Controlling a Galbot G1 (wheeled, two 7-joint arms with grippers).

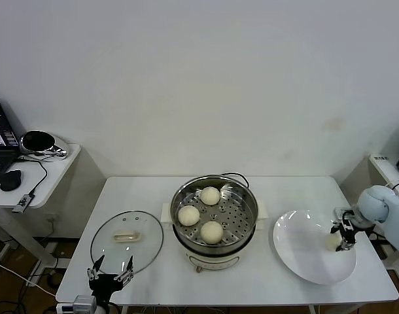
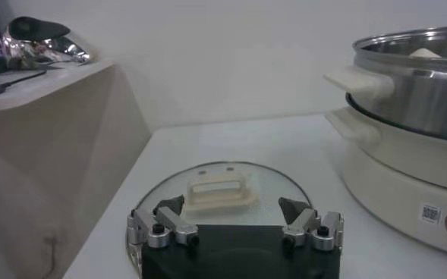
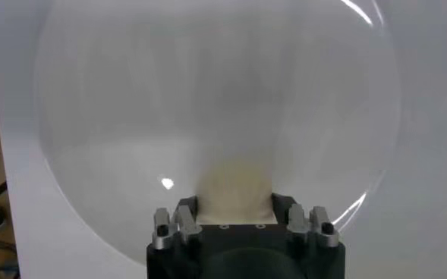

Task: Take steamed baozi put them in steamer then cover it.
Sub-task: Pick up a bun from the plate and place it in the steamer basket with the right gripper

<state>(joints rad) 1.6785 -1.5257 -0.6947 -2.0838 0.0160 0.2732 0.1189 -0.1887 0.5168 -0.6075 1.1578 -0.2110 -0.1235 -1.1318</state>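
Note:
The steamer [image 1: 248, 226] stands mid-table with three steamed baozi [image 1: 210, 195] on its perforated tray. A further baozi [image 1: 331, 241] lies on the right side of a white plate [image 1: 297, 245]. My right gripper [image 1: 342, 237] is down over it, and in the right wrist view its fingers press against both sides of the bun [image 3: 234, 186]. The cover [image 1: 147, 242], a glass lid with a cream handle [image 2: 219, 189], lies flat on the table left of the steamer. My left gripper [image 1: 110, 269] hangs open at the lid's near edge, holding nothing [image 2: 232, 208].
A side table [image 1: 49, 186] at the far left carries a laptop, a mouse and cables. A black cord runs behind the steamer. The plate [image 3: 208, 98] reaches close to the table's right front edge. The steamer's side handles [image 2: 356, 79] jut toward the lid.

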